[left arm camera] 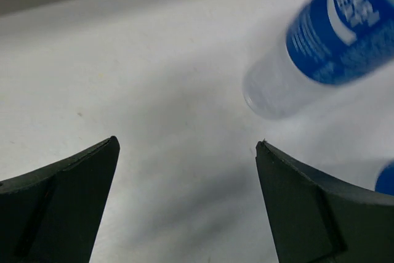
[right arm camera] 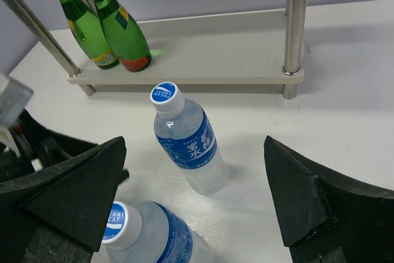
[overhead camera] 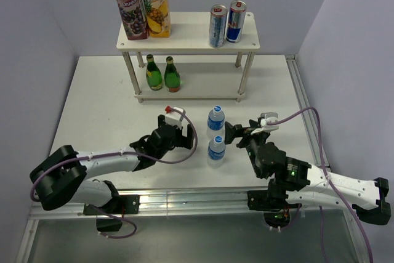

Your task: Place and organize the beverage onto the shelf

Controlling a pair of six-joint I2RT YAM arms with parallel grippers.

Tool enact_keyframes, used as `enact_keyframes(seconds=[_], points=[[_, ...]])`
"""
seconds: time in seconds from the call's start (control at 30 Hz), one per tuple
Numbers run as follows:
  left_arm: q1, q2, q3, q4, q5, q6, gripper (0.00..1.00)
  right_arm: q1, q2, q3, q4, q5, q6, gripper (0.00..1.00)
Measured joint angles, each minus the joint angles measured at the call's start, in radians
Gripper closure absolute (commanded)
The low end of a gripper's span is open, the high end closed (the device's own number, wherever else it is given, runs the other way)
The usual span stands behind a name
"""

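Observation:
The white two-tier shelf (overhead camera: 188, 40) stands at the back. Its top board holds two juice cartons (overhead camera: 140, 1) and two cans (overhead camera: 226, 24); its lower board (right arm camera: 203, 53) holds two green bottles (overhead camera: 162, 74), also in the right wrist view (right arm camera: 104, 26). Two water bottles with blue labels stand on the table: the far one (overhead camera: 215, 119) (right arm camera: 188, 140) and the near one (overhead camera: 216, 149) (right arm camera: 148, 235). My left gripper (overhead camera: 178, 132) is open and empty, left of the bottles; one bottle (left arm camera: 320, 41) shows ahead to its right. My right gripper (overhead camera: 237, 135) is open and empty, right of the bottles.
The table (overhead camera: 98, 103) is white with purple walls around it. A metal rail (overhead camera: 305, 115) runs along its right edge. Shelf posts (right arm camera: 295, 29) stand at the corners of the lower board. The right half of the lower board is bare.

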Motion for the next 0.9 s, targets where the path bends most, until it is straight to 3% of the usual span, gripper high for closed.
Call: enact_keyframes(seconds=[0.2,0.4,0.9], points=[[-0.055,0.045,-0.035,0.064,0.105,0.000,0.01,0.000,0.006,0.000,0.000,0.001,0.000,0.00],[-0.083,0.184,0.026,0.115,0.156,0.001,0.02,0.000,0.005,0.000,0.000,0.003,0.000,0.00],[-0.103,0.394,0.206,0.198,0.174,0.014,0.03,0.000,0.003,0.000,0.000,0.003,0.000,0.00]])
